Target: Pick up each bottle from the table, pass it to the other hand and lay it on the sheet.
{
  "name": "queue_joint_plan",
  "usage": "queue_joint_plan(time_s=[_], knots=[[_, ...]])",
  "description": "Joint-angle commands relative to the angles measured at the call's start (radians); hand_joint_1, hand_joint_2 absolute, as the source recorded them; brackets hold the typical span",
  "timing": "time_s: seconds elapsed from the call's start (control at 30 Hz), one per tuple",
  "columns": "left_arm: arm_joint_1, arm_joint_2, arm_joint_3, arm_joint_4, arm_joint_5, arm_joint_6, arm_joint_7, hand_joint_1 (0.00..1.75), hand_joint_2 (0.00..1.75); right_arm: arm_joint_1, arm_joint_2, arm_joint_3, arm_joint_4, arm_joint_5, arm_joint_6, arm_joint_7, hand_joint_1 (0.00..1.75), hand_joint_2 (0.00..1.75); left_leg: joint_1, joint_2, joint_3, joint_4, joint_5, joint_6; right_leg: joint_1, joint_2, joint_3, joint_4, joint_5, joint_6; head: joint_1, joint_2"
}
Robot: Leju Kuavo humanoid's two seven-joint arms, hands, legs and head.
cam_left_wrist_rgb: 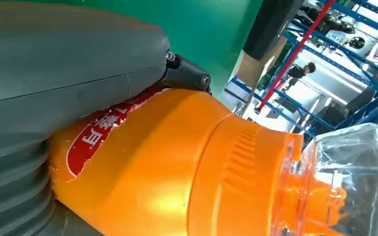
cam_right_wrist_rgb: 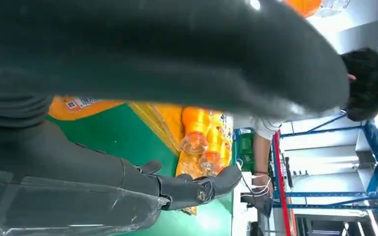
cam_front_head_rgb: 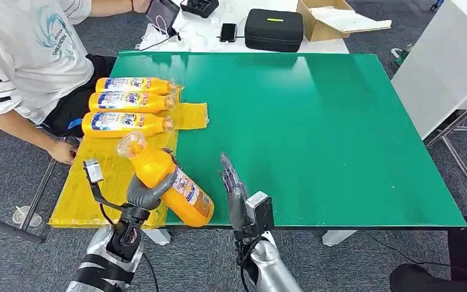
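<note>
On the green surface [cam_front_head_rgb: 316, 121], entries run leftward to rightward from the yellow sheet [cam_front_head_rgb: 106, 182], the landmark.

Person, one: seated left of the sheet, white shirt [cam_front_head_rgb: 24, 48], one hand [cam_front_head_rgb: 64, 152] just off the sheet's left edge.

Bottles on the sheet, three [cam_front_head_rgb: 131, 103]: orange, labelled, lying side by side at the sheet's far end, clear caps pointing right.

Bottle in hand, one: the held bottle [cam_front_head_rgb: 170, 182], orange with a clear cap, tilted over the sheet's right edge, cap toward the three lying bottles. The left hand [cam_front_head_rgb: 145, 193] is wrapped around its middle from below. The left wrist view adds the ribbed orange collar, the clear cap and a red label patch on this bottle [cam_left_wrist_rgb: 177, 172], pressed against the grey hand cover.

Right hand, one [cam_front_head_rgb: 234, 185]: right of the sheet, over bare green, fingers extended and apart, holding nothing. The right wrist view shows its dark fingers [cam_right_wrist_rgb: 197, 189] outstretched toward the lying bottles, with blue racking behind.

Beyond the sheet's far right: one black case [cam_front_head_rgb: 273, 29], one cardboard box [cam_front_head_rgb: 328, 18], one phone [cam_front_head_rgb: 228, 31].
</note>
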Motion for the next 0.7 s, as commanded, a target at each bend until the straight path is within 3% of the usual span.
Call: queue_joint_plan(time_s=[0.03,0.17,0.23,0.43,0.47,0.53,0.63,0.7], knots=[[-0.038,0.003,0.021,0.022,-0.003,0.002,0.002,1.75,1.75,-0.012,-0.025,-0.013,0.003,-0.001,0.003,0.002,0.0,0.0,0.0,0.0,0.002,0.0,-0.001,0.001,0.0,-0.001,0.003,0.0,-0.001,-0.001,0.0,0.0],[-0.038,0.003,0.021,0.022,-0.003,0.002,0.002,1.75,1.75,-0.012,-0.025,-0.013,0.003,-0.001,0.003,0.002,0.0,0.0,0.0,0.0,0.005,0.0,-0.002,0.001,0.001,-0.001,0.006,-0.001,-0.002,-0.001,0.0,0.0],[-0.047,0.0,0.035,0.021,-0.07,0.069,-0.038,1.75,1.75,0.004,-0.027,-0.001,-0.042,0.037,-0.052,-0.003,0.0,0.0,0.0,0.0,0.004,0.0,-0.001,0.001,0.001,-0.001,0.004,0.0,-0.002,-0.001,0.0,0.0],[-0.153,-0.005,0.136,0.062,-0.408,0.452,-0.219,1.75,1.75,0.059,-0.034,0.062,-0.205,0.047,-0.111,-0.003,0.0,0.0,0.001,-0.001,0.004,0.002,-0.002,0.001,0.001,-0.003,0.005,0.001,-0.003,-0.002,0.0,0.0],[-0.172,0.004,0.139,0.068,-0.536,0.595,-0.292,1.75,1.75,0.067,-0.034,0.069,-0.235,0.035,-0.12,-0.003,0.0,0.0,0.001,-0.001,0.003,0.002,-0.002,0.001,0.001,-0.003,0.004,0.001,-0.002,-0.002,0.0,0.0],[-0.192,0.021,0.154,0.048,-0.689,0.725,-0.292,1.75,1.75,0.077,-0.036,0.086,-0.284,0.025,-0.173,-0.003,0.0,0.0,0.001,-0.001,0.003,0.002,-0.002,0.001,0.001,-0.003,0.004,0.001,-0.002,-0.002,0.0,0.0],[-0.217,0.076,0.101,0.066,-0.969,1.052,-0.292,1.75,1.75,0.07,-0.038,0.107,-0.307,0.028,-0.23,-0.003,0.0,0.0,0.001,0.001,0.005,0.001,-0.002,0.001,0.001,0.0,0.005,0.001,-0.002,-0.002,0.0,0.0],[-0.229,0.083,0.096,0.08,-0.962,1.057,-0.292,1.75,1.75,0.063,-0.037,0.113,-0.3,0.024,-0.237,-0.003,0.0,0.0,0.001,0.0,0.005,0.002,-0.003,0.001,0.002,-0.002,0.006,0.001,-0.003,-0.002,0.0,0.0]])
